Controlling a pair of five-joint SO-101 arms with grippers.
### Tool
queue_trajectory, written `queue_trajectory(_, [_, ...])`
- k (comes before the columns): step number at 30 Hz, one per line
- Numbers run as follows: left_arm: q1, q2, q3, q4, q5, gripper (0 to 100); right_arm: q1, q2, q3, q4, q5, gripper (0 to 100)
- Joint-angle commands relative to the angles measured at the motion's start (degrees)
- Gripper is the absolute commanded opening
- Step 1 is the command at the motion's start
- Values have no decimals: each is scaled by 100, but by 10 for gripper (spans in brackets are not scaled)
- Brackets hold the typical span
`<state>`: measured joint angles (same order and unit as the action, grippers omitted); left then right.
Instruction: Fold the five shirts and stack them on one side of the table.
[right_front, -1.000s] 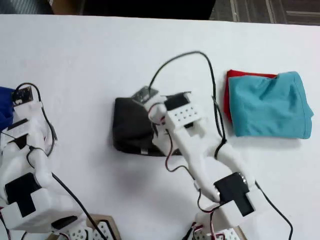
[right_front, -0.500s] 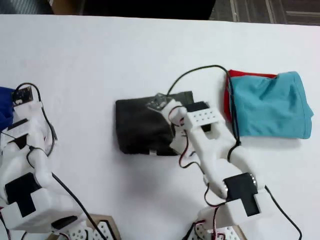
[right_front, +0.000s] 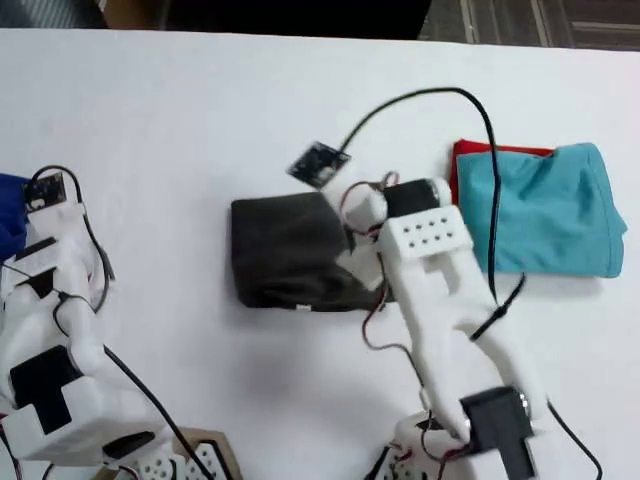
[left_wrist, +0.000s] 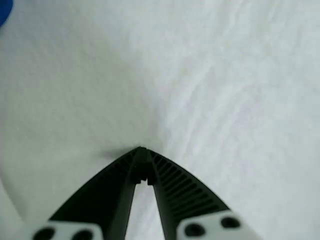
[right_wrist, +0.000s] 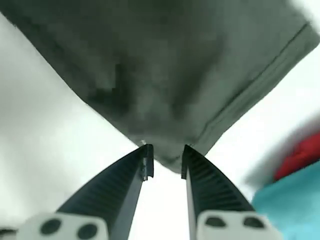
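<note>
The black shirt (right_front: 285, 250) lies folded into a compact rectangle near the middle of the desk (right_front: 180, 120). It is apart from the stack at the right side, where the teal shirt (right_front: 545, 210) rests on the red shirt (right_front: 470, 152). The right gripper (right_wrist: 165, 159) sits at the black shirt's edge nearest the stack, its fingers slightly parted with a corner of the cloth just at their tips and not clamped. The left gripper (left_wrist: 142, 155) hangs over bare desk at the left with its fingers pressed together on nothing, near a blue cloth (right_front: 8, 225) at the desk's edge. The step in hand looks like moving the folded black shirt onto the stack. The next move probably calls for closing on that corner through all layers, then carrying it across low so the fold does not open.
</note>
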<state>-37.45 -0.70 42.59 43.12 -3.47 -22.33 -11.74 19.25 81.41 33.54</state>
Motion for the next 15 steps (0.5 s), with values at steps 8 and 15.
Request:
queue_trajectory(8, [-563,-220,-57,-229,484,27,-1754,875,-114,-1473,-1380,108])
queue_trajectory(15, [-712,-211,-48,-299,747,26,-2255,1833,-70,-1640,-1380,108])
